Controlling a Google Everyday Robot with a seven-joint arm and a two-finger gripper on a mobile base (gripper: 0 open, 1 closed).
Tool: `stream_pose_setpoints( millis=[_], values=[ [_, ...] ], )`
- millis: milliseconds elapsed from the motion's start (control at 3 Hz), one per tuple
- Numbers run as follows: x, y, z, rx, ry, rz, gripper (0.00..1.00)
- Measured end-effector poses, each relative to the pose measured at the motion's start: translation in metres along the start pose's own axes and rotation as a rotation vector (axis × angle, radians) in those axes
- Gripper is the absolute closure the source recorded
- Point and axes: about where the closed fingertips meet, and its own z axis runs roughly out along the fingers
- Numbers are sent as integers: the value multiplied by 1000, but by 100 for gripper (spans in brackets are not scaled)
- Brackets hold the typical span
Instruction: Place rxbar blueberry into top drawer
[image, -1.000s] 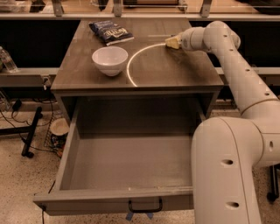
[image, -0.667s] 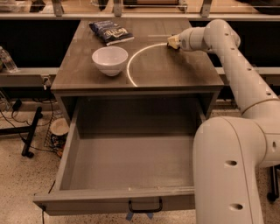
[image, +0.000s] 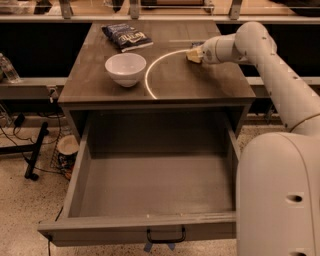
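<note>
One white arm (image: 280, 75) reaches out from the robot's rounded body (image: 280, 200), which fills the corner below and right of the white bowl (image: 125, 68). The arm ends in the gripper (image: 194, 54), which sits low over the grey table top (image: 200, 82), to the right of the bowl and a little further back. Its yellowish tip points towards the bowl. The gripper is closed, but whether it has hold of anything cannot be told.

The rxbar blueberry cannot be made out in this view, so I cannot say where it lies.

A pale curved line (image: 146, 77) runs across the table top, starting just right of the bowl and arcing back towards the gripper. Behind the bowl, near the far edge, a dark blue chip bag (image: 127, 36) with white lettering lies flat, well apart from the gripper.

Directly below the bowl, the top drawer (image: 155, 185) is pulled far out. Its plain grey interior is open to view and a small black handle (image: 165, 235) sits on its front panel, with a bit of blue tape (image: 157, 246) just under it.

Down to the left of the bowl, on the speckled floor, are a black stand leg (image: 36, 152), some cables and a round object (image: 67, 145).
</note>
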Motion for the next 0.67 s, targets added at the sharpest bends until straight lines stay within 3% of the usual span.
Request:
stream_pose_setpoints(
  millis=[667],
  values=[
    [-33,18,-53,1,-34,-85,100]
  ],
)
